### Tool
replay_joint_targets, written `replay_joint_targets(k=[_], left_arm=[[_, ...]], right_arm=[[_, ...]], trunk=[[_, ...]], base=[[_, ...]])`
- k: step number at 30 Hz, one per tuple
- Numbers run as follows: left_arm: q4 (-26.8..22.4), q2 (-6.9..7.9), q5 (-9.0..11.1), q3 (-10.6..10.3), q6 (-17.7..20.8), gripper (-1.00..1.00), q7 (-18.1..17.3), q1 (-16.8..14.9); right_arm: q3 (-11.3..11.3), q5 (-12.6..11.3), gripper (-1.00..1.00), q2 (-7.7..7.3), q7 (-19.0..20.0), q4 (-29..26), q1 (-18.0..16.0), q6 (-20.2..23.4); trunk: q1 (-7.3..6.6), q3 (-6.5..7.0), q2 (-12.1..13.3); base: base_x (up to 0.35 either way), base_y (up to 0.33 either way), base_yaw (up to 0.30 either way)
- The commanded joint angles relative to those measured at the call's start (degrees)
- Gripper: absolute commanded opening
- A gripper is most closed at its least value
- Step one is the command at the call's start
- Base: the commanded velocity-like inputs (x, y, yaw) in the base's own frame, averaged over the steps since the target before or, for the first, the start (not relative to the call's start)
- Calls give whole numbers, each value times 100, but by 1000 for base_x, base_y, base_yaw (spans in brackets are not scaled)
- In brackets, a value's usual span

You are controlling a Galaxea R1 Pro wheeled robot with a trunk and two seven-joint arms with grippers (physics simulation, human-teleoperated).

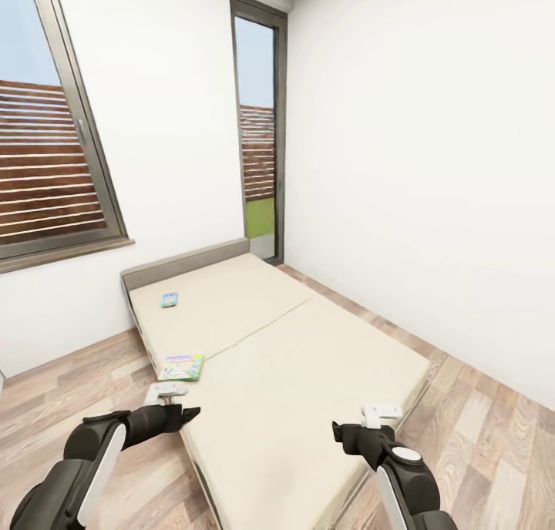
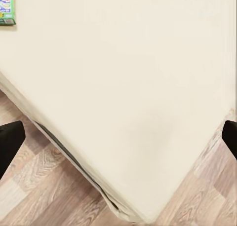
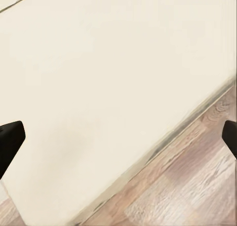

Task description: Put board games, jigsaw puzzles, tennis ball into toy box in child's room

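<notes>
The green board game (image 1: 182, 367) lies flat at the bed (image 1: 308, 360) edge, lower left of the frame, just beyond the left gripper (image 1: 166, 392), whose jaws, like the right gripper's (image 1: 381, 412), stand open and empty.

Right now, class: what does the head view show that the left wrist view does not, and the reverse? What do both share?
Head view alone: the window, grey headboard, small blue board game and right claw. Left wrist view alone: nothing of note beyond a closer look at the mattress edge. Shared: the beige bed, green board game, wood floor and open, empty left claw.
</notes>
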Motion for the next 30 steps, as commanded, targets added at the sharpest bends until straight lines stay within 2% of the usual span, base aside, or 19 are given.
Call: replay_joint_targets(k=[1, 6, 15, 30], left_arm=[[-4, 1, 45, 8, 40, 100, 4, -4], [-4, 1, 45, 8, 40, 100, 5, -4], [-5, 1, 45, 8, 40, 100, 6, -4], [-5, 1, 45, 8, 40, 100, 5, -4]], right_arm=[[9, -7, 100, 0, -35, -5, -7, 30], [9, -10, 100, 1, -34, -5, -7, 30], [9, -15, 100, 1, -34, -5, -7, 30], [2, -16, 100, 1, -34, -5, -7, 30]], trunk=[[4, -14, -14], [4, -14, -14], [4, -14, -14], [4, -14, -14]], base=[[0, 7, -275], [0, 69, -278], [0, 232, -280], [0, 129, -280]])
